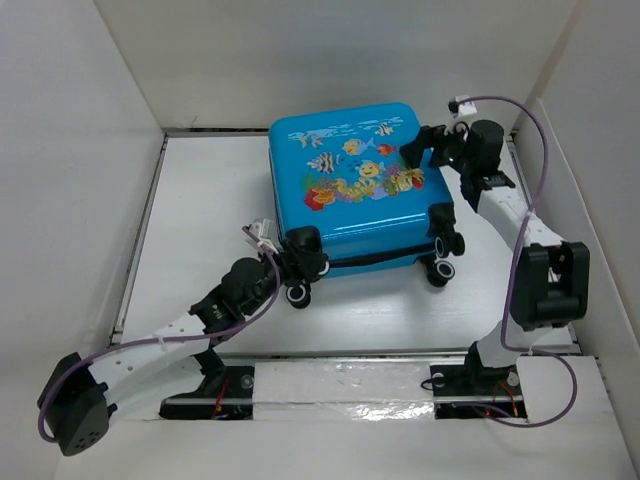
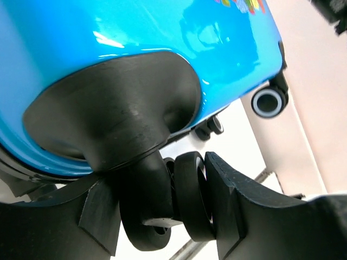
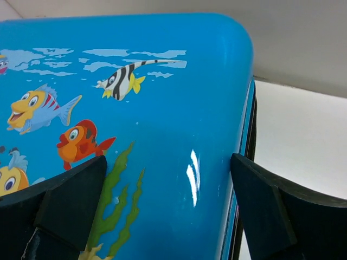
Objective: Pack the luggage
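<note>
The luggage (image 1: 350, 190), a bright blue hard-shell suitcase with fish and coral print, lies flat and closed in the middle of the table, its wheels toward the arms. My left gripper (image 1: 300, 265) is at its front left corner. In the left wrist view the gripper (image 2: 162, 187) is shut on the black twin caster wheel (image 2: 192, 195) under the blue shell (image 2: 135, 32). My right gripper (image 1: 422, 150) is open at the far right corner. In the right wrist view the gripper (image 3: 168, 206) has its jaws spread over the lid's (image 3: 162, 81) right edge, one finger on the print and one beyond the seam.
White walls (image 1: 70, 150) close in the table on the left, back and right. A foil-taped rail (image 1: 340, 385) runs along the near edge by the arm bases. Two more wheels (image 1: 443, 270) stick out at the suitcase's front right. Purple cables loop from both arms.
</note>
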Tool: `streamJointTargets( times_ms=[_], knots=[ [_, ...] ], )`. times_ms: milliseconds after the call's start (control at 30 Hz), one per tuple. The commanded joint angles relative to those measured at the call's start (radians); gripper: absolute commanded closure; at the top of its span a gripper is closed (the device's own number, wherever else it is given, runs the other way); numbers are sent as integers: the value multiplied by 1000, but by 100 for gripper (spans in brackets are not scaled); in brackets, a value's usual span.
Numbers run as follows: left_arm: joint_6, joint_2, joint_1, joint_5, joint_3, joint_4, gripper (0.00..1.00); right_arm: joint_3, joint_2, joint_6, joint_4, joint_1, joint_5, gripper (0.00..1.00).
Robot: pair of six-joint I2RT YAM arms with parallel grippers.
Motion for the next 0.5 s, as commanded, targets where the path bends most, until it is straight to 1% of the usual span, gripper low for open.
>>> streamJointTargets(
  times_ms=[0,33,100,167,233,267,300,333,367,400,433,467],
  knots=[
    [156,93,-107,189,85,135,100,156,48,49,-7,171,-279,0],
    [162,102,-107,184,100,133,100,211,50,14,-59,180,-256,0],
    [167,114,-107,189,121,170,100,241,22,-14,-87,180,-198,0],
    [170,123,-107,184,142,165,100,246,-19,-60,-129,189,-135,0],
    [167,125,-107,169,155,175,100,211,-122,-104,-138,209,-73,0],
    [161,124,-107,167,152,182,100,137,-166,-109,-127,218,-8,0],
    [149,124,-107,164,149,196,100,85,-264,-109,-111,243,26,0],
    [142,127,-107,164,149,211,100,-35,-318,-109,-69,261,84,0],
    [136,127,-107,166,149,214,98,-109,-375,-109,-39,283,103,0],
    [126,131,-107,169,147,219,92,-186,-430,-111,0,336,117,12],
    [122,134,-107,169,146,224,80,-263,-541,-109,65,367,132,29],
    [118,136,-107,172,146,228,75,-343,-596,-109,99,401,160,53]
  ],
)
